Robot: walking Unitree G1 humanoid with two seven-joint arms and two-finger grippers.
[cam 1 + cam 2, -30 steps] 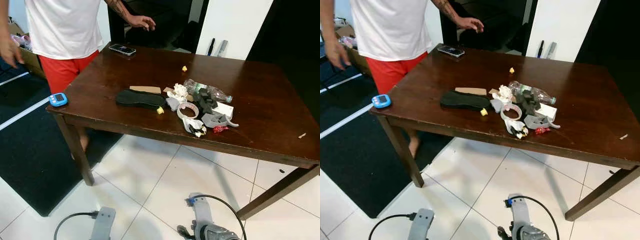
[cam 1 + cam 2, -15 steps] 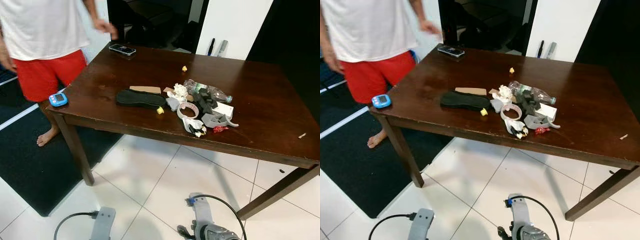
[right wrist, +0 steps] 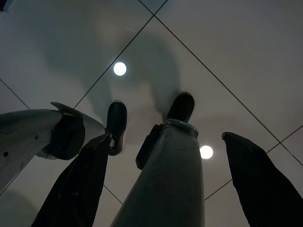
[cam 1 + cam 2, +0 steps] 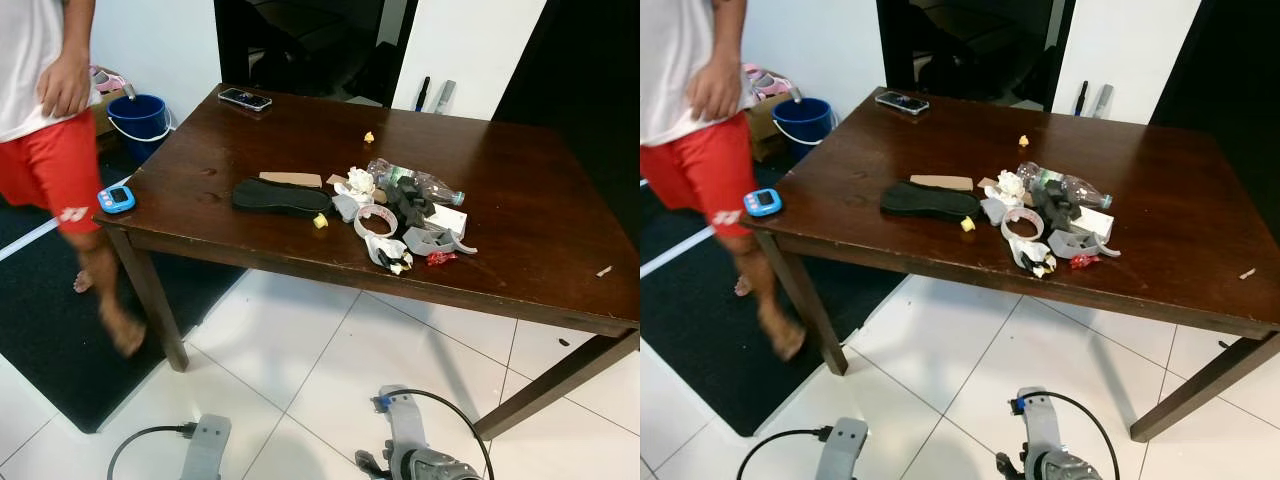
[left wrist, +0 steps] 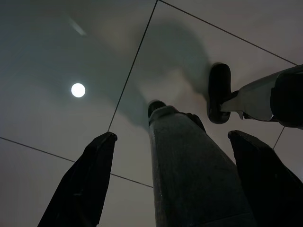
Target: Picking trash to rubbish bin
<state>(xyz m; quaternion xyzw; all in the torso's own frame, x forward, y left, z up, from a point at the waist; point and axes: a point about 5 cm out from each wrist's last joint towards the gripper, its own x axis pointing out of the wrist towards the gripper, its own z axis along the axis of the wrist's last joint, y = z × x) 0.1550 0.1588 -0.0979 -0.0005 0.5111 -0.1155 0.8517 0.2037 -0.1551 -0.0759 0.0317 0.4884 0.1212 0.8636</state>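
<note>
With both the left pincer (image 5: 168, 184) and right pincer (image 3: 161, 184) hung spread and empty near the floor, well below the worktop (image 4: 520, 190), the trash heap (image 4: 400, 215) ahead could be scattered, or the passing person (image 4: 55, 130) struck, if either is raised carelessly.

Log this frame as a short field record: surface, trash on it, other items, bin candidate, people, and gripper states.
surface: dark wooden table
trash: pile near the front edge, including a clear plastic bottle, tape roll and crumpled paper; black shoe sole beside it
other items: phone at a far corner, blue timer at a near corner
bin candidate: blue bucket on the floor beyond the table
people: one person, by the timer corner
left gripper: open, hanging above the tiled floor
right gripper: open, hanging above the tiled floor
</note>
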